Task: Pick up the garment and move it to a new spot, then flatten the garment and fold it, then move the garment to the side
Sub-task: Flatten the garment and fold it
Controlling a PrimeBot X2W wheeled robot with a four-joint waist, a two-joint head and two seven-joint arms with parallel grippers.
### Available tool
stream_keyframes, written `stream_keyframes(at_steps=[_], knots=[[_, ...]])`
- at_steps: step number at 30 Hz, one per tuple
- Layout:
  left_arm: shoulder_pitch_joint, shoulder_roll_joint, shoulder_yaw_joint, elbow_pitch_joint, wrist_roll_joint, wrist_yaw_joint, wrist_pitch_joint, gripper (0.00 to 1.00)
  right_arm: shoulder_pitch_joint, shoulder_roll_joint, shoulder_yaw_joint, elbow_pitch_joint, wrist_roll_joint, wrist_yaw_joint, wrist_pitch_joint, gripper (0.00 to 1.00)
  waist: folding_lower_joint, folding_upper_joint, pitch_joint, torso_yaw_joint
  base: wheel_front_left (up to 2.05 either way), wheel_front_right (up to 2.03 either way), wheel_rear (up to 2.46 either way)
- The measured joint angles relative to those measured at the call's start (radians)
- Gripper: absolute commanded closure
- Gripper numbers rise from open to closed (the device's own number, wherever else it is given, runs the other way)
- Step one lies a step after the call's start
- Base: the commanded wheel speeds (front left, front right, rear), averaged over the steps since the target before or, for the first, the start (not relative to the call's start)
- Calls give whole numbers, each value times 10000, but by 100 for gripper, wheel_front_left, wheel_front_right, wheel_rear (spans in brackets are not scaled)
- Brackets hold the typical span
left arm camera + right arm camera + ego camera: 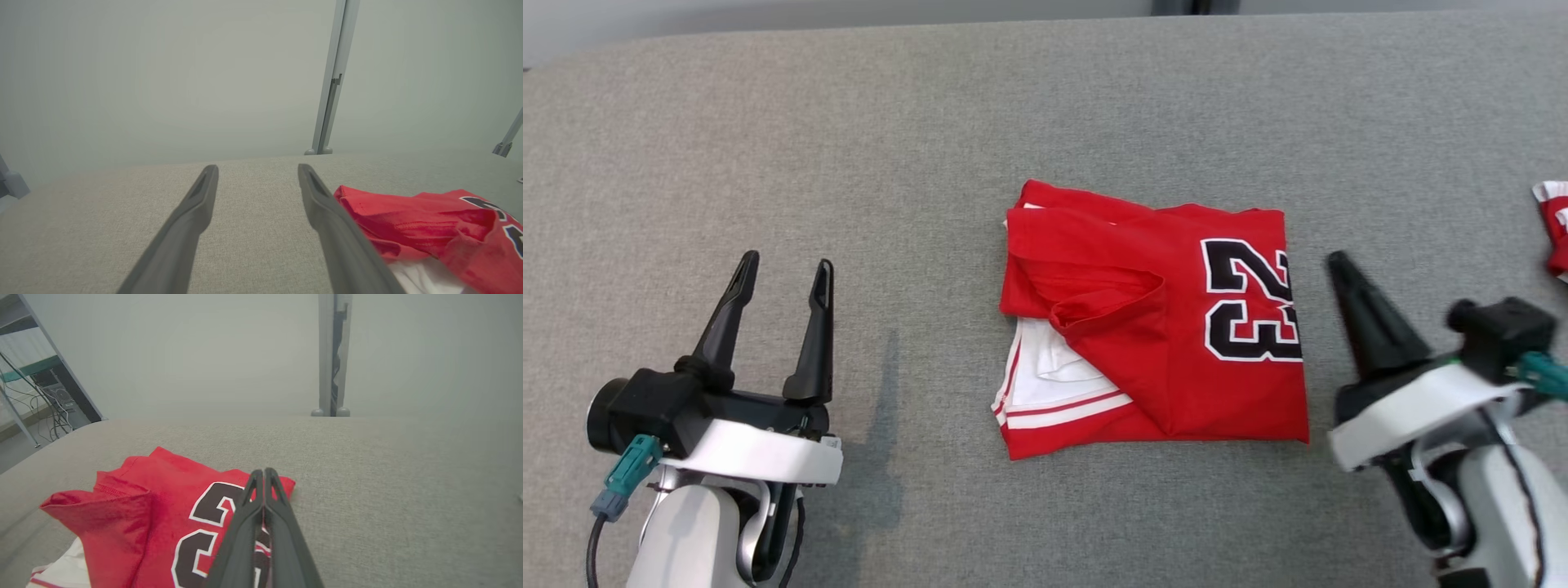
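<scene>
Garment (1143, 327) folded, red w/ 23; left end effector (787, 263) spread, right end effector (1342, 269) closed.

A grey fabric surface (1045, 98) lay before a plain pale wall (163, 73); a metal post (331, 81) stood behind it, cables (55, 416) beyond one corner.

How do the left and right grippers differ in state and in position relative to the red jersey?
The left gripper has its jaws spread wide; the right gripper has its jaws pressed together. The left gripper sits well clear of the red jersey; the right gripper sits close beside its numbered edge. Both hold nothing and point away from the robot.
</scene>
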Motion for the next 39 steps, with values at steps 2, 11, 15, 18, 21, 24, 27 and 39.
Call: stream_keyframes(at_steps=[2, 11, 15, 18, 21, 24, 27, 39], knots=[[-55, -38, -59, -2, -21, 0, 0, 0, -268, 52, 715, 309, 71, 0, -6, 100, 0, 0, 69, 109, 0, 0, 0], [-290, -180, -205, 15, -148, 0, 0, 0, -1363, 167, 2568, 2056, 677, 0, -299, 100, 0, 0, 370, 596, 0, 0, 0], [-383, -226, -186, 23, -159, 0, 0, 0, -1870, 180, 3241, 2740, 966, 0, -508, 100, 0, 0, 504, 777, 0, 0, 0], [-383, -244, -159, 27, -159, 0, 0, 0, -2085, 257, 3919, 2968, 1218, 0, -631, 100, 0, 0, 547, 829, 0, 0, 0], [-383, -270, -130, 27, -159, 0, 0, 0, -2248, 274, 4556, 3007, 1444, 0, -734, 100, 0, 0, 561, 834, 0, 0, 0], [-383, -272, -98, 29, -159, 0, 0, 0, -2287, 332, 5097, 2943, 1565, 0, -802, 100, 0, 0, 559, 803, 0, 0, 0], [-383, -286, -75, 27, -159, 0, 0, 0, -2291, 385, 5616, 2815, 1712, 0, -796, 100, 0, 0, 559, 737, 0, 0, 0], [-334, -232, 104, 46, -138, 0, 0, 0, -1988, 378, 5233, 2472, 2056, 0, -1432, 100, 0, 0, 344, 460, 0, 0, 0]])
